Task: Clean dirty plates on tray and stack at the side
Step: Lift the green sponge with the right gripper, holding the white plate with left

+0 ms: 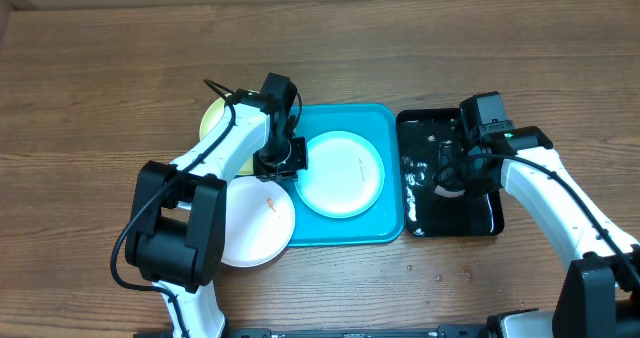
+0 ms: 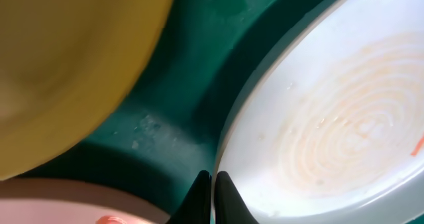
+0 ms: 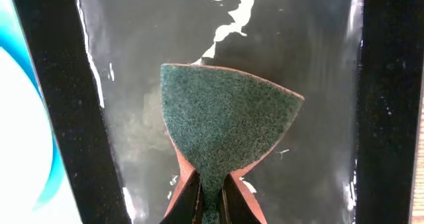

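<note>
- Green scouring pad (image 3: 228,124), orange-backed, is being pinched at its middle by my right gripper (image 3: 211,194). The fingers are clamping tight on it and the pad is fanning out beyond them.
- Under the pad, the glossy black tray (image 3: 53,118) is holding a film of water that is throwing back glare.
- My left gripper (image 2: 213,183) is showing its fingers pressed together, with the tips sitting right at the rim of the pale plate (image 2: 331,118). I cannot tell whether the rim is caught between them.
- The pale plate is lying inside the cyan tray (image 2: 172,118), roughly centred. It is carrying faint orange rings and one orange streak.
- The yellow-green plate (image 1: 213,118) is lying near the cyan tray's rear left corner, partly hidden under my left arm.
- The white plate (image 1: 255,223) is resting over the cyan tray's front left corner. It is showing a small orange smear.
- The black tray is sitting just beside the cyan tray on its right.
</note>
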`<state>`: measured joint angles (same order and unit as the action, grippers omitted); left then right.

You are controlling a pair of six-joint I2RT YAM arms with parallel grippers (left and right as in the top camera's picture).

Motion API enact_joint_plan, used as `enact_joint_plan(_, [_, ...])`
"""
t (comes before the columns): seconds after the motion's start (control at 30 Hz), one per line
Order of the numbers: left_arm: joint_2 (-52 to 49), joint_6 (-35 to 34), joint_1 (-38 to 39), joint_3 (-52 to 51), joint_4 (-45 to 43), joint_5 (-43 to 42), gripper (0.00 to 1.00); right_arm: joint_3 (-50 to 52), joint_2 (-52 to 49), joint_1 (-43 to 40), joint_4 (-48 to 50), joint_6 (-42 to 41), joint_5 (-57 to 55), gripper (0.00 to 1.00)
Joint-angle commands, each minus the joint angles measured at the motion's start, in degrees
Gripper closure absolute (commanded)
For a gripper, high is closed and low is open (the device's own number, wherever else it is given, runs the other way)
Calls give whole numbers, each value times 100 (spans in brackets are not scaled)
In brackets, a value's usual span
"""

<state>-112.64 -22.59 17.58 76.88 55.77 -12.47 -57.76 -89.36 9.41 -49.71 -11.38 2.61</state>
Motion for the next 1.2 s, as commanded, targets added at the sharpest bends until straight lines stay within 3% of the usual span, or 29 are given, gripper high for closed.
enact_joint_plan(0.0, [-59, -195, 7, 103, 74, 483, 96, -201, 127, -9, 33, 291, 286, 93])
enact_joint_plan(0.1, [-59, -201, 7, 103, 74, 498, 96, -201, 127, -9, 44, 293, 284, 81])
enact_joint_plan(0.17, [-59, -214, 7, 103, 81, 496, 96, -216, 127, -9, 44, 310, 286, 78])
enact_joint_plan(0.23, [-59, -212, 7, 103, 81, 498, 96, -284, 127, -11, -42, 439, 295, 81])
enact_joint_plan(0.3, [-59, -210, 7, 103, 76, 503, 96, -396, 127, -11, -149, 437, 302, 96])
enact_joint_plan(0.43, [-59, -210, 7, 103, 79, 501, 96, -564, 127, -11, -350, 433, 302, 96])
enact_joint_plan(0.47, [-59, -210, 7, 103, 76, 501, 96, -568, 127, -11, -393, 426, 302, 89])
enact_joint_plan(0.5, [-59, -210, 7, 103, 79, 501, 96, -562, 127, -11, -505, 415, 302, 62])
enact_joint_plan(0.6, [-59, -210, 7, 103, 76, 501, 95, -463, 120, -9, -608, 400, 302, 42])
enact_joint_plan(0.67, [-59, -212, 7, 103, 66, 498, 94, -313, 116, -9, -437, 391, 302, 37])
enact_joint_plan(0.83, [-59, -212, 7, 103, 39, 498, 91, 122, 7, -9, 149, 389, 302, 36])
enact_joint_plan(1.17, [-59, -212, 7, 103, 42, 498, 91, 669, -90, -4, 914, 238, 289, 50])
